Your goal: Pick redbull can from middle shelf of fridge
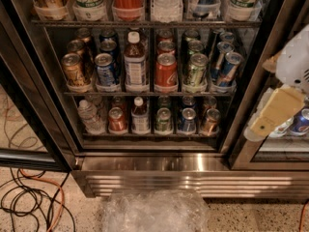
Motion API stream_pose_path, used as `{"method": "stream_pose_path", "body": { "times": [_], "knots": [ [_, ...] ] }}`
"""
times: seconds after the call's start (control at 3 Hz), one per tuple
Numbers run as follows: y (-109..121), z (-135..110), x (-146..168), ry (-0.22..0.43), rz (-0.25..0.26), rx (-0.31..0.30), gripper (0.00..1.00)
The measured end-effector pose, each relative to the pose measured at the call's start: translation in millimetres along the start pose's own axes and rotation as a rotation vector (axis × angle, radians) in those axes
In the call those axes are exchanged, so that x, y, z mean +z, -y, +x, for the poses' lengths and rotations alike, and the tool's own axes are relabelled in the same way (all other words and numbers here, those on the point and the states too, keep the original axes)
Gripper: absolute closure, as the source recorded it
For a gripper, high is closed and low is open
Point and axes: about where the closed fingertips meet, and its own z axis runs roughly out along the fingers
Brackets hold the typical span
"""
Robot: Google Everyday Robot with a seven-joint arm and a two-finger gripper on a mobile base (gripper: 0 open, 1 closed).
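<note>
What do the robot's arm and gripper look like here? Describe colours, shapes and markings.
The gripper, at the right edge in front of the fridge, is a flat pale-tan wedge with a small dark round mark near its lower end. Above it sits a rounded white housing with small dark slots.

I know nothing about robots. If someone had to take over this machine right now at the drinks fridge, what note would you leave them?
Gripper: at the right edge of the view, in front of the fridge's right door frame, apart from every can; no can is in it.
Redbull can: stands at the front of the rightmost lane of the middle shelf, with similar slim cans behind it and a green-and-silver can to its left.
Done: nothing of the pick yet.
Left: move the gripper left into the shelf, grasp the front redbull can, draw it out.
</note>
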Motion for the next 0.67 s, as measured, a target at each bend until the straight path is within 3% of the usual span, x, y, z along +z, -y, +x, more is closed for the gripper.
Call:
{"method": "stream_pose_path", "body": {
  "times": [0.33,0.67],
  "knots": [
    [5.9,3.0,29.8,0.056,0.01,0.199,0.0],
    [5.9,3.0,29.8,0.056,0.01,0.199,0.0]
  ]
}}
